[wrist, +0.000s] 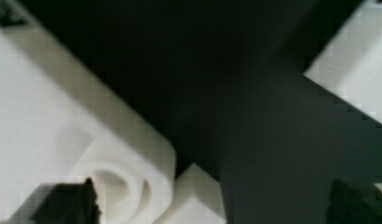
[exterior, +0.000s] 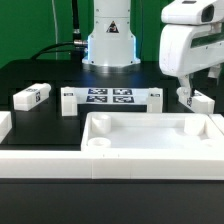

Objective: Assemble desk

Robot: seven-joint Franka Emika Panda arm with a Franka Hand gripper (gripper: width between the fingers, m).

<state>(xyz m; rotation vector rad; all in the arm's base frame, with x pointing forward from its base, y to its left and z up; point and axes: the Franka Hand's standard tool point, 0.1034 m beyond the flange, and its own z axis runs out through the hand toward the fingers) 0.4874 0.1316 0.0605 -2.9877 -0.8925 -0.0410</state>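
The desk top [exterior: 150, 135], a wide white rimmed tray, lies at the front of the black table. White block legs lie behind it: one at the exterior view's left [exterior: 32, 96], two flanking the marker board [exterior: 68, 100] [exterior: 153, 98], and one at the right [exterior: 198, 102]. My gripper [exterior: 186, 93] hangs low in front of the right leg, near the tray's back right corner. In the wrist view my gripper [wrist: 209, 205] is open, its dark fingertips [wrist: 63, 205] wide apart, with the tray's rounded white corner between them, close to one finger. It holds nothing.
The marker board [exterior: 110, 97] lies flat at the table's middle, before the robot base [exterior: 108, 45]. A white piece [exterior: 4, 125] shows at the far left edge. Blurred white surfaces [wrist: 37, 110] [wrist: 357, 70] flank the dark table in the wrist view.
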